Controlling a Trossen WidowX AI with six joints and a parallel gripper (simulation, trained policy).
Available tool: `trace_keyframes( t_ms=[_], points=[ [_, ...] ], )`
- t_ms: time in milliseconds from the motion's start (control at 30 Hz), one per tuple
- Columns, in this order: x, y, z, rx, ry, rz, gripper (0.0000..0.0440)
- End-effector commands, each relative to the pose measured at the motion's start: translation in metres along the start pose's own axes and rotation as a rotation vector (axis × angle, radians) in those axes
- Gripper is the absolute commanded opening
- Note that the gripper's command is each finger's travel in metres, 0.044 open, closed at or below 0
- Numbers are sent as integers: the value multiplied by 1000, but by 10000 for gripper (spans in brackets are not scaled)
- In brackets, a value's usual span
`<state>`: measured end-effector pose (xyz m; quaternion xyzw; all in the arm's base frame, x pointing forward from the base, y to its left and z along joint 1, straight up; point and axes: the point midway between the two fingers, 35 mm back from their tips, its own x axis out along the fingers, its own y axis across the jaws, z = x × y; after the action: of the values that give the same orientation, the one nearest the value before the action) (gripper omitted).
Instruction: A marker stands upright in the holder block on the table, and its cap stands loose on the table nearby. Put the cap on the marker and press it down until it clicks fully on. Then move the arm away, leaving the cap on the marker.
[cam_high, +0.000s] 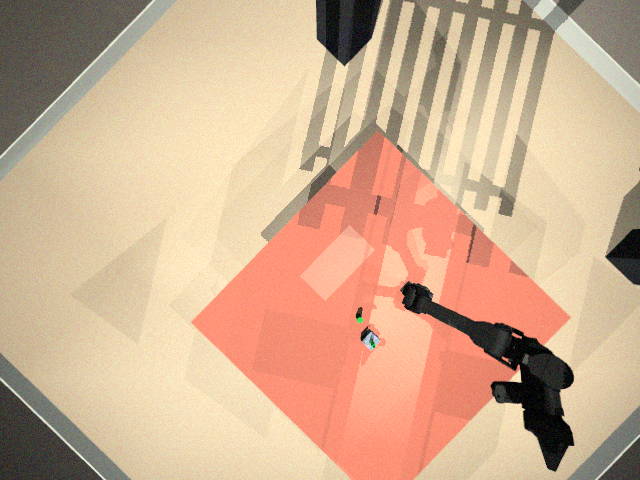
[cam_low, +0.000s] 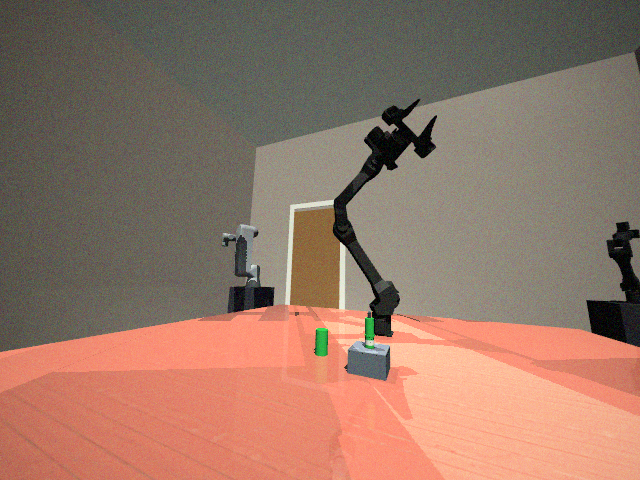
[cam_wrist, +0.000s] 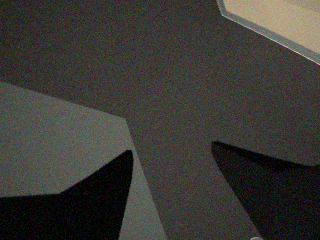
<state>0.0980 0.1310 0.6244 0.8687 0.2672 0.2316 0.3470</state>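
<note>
So the room's got plain grey-brown walls (cam_low: 491, 206) under a darker grey-green ceiling (cam_low: 361, 46), plus a brown door (cam_low: 315, 258) in a white frame (cam_low: 290, 258) on the far side. The bench (cam_high: 294, 289) (cam_low: 155, 413) is a loud salmon-orange, all streaked with overlapping shadows and paler lit patches, and from the top it sits cornerwise on a pale tan floor (cam_high: 129, 206) (cam_wrist: 285, 20) with grey edging along its sides. There's slatted shadow striping the floor and running onto the bench too, kinda like light coming through a fence.
</note>
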Motion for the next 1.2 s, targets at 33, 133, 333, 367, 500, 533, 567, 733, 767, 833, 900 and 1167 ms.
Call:
trace_keyframes(
  t_ms=[33, 133, 333, 367, 500, 533, 567, 733, 767, 833, 900, 1167],
  points=[
    [1, -6, 0, -14, 9, -11, 310],
    [1, -10, 0, -24, 11, -19, 310],
    [2, -19, 2, -45, 14, -37, 311],
    [2, -21, 2, -49, 15, -40, 311],
    [3, -27, 3, -63, 15, -53, 312],
    [3, -28, 3, -66, 14, -57, 312],
    [3, -30, 4, -70, 14, -60, 312],
    [5, -38, 6, -87, 12, -78, 313],
    [5, -40, 6, -90, 11, -82, 313],
    [5, -43, 7, -97, 9, -89, 313],
    [6, -46, 8, -103, 7, -97, 314],
    [9, -60, 13, -128, -5, -129, 315]
  ],
)
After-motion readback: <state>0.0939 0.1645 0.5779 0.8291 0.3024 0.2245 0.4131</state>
